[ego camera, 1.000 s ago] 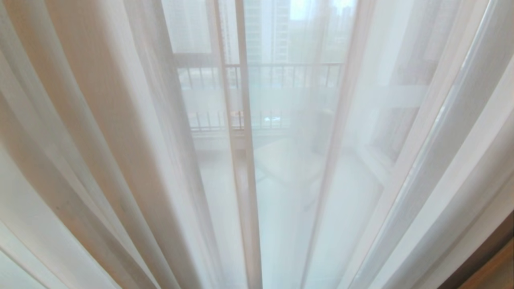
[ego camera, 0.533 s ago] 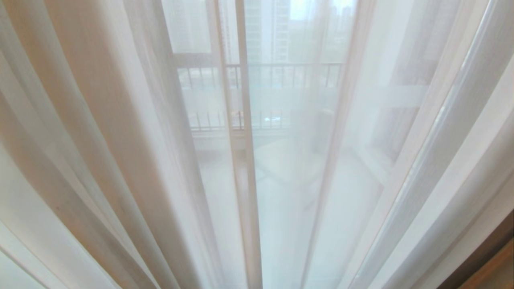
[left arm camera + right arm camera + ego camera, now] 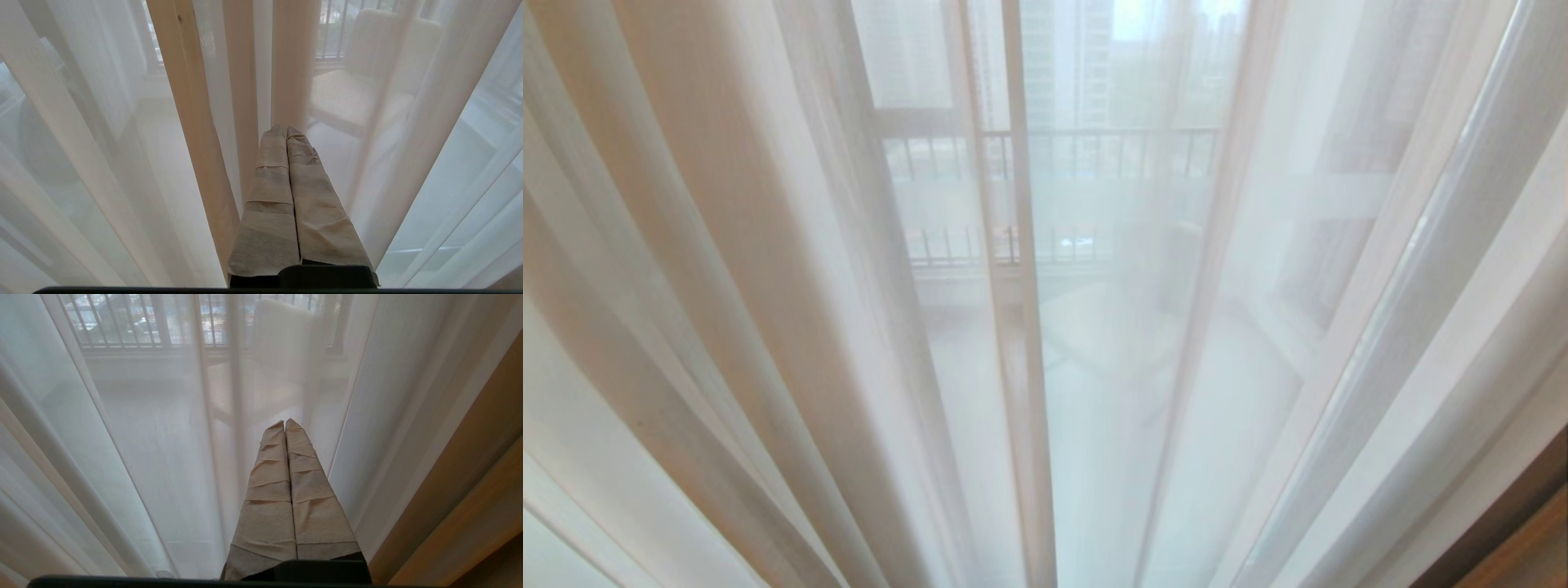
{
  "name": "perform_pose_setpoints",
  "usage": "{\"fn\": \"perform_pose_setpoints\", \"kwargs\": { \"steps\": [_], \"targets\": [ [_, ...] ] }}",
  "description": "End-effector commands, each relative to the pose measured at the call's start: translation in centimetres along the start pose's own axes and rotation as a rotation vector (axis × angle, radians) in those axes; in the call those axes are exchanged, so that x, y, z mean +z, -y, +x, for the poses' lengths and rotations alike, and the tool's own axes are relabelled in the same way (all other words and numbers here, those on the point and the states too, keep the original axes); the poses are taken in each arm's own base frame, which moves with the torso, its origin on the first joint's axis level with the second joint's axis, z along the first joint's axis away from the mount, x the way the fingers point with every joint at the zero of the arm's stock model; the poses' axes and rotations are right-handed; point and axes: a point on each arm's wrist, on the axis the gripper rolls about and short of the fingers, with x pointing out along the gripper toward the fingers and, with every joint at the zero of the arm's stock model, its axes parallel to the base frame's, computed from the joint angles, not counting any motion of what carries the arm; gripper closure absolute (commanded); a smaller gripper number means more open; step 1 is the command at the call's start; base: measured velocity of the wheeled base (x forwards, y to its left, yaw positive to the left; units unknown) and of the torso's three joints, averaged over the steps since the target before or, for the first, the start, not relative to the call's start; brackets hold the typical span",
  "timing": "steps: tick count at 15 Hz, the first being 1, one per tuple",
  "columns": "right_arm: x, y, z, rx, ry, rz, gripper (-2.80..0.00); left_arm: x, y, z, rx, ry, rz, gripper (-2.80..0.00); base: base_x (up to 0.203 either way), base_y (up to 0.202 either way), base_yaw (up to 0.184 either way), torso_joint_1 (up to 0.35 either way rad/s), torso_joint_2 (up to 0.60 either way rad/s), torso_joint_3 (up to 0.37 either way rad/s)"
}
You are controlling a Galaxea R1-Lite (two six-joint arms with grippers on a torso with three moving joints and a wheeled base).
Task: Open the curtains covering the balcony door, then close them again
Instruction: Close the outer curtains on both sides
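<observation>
The curtains (image 3: 768,286) hang drawn across the whole head view, sheer white with beige-toned folds. The balcony door stays veiled behind them, and I cannot make out its frame for sure. Neither arm shows in the head view. My left gripper (image 3: 286,128) is shut and empty, its tape-wrapped fingers pointing at a beige curtain fold (image 3: 188,122) without gripping it. My right gripper (image 3: 284,422) is also shut and empty, just in front of the sheer fabric (image 3: 143,437).
Through the sheer I see a balcony railing (image 3: 1094,155) and a pale chair (image 3: 1111,327) outside. A heavier golden-brown curtain runs close beside the right gripper and shows at the head view's lower right corner (image 3: 1519,539).
</observation>
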Motion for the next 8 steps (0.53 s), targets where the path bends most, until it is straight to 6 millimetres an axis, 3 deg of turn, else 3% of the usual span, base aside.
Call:
{"fn": "perform_pose_setpoints", "kwargs": {
  "steps": [1, 8],
  "targets": [
    [0.00, 0.00, 0.00, 0.001, 0.001, 0.000, 0.00, 0.01, 0.00, -0.01, 0.000, 0.002, 0.003, 0.00, 0.000, 0.000, 0.000, 0.000, 0.00, 0.000],
    [0.00, 0.00, 0.00, 0.001, 0.001, 0.000, 0.00, 0.01, 0.00, -0.01, 0.000, 0.002, 0.003, 0.00, 0.000, 0.000, 0.000, 0.000, 0.00, 0.000]
  ]
}}
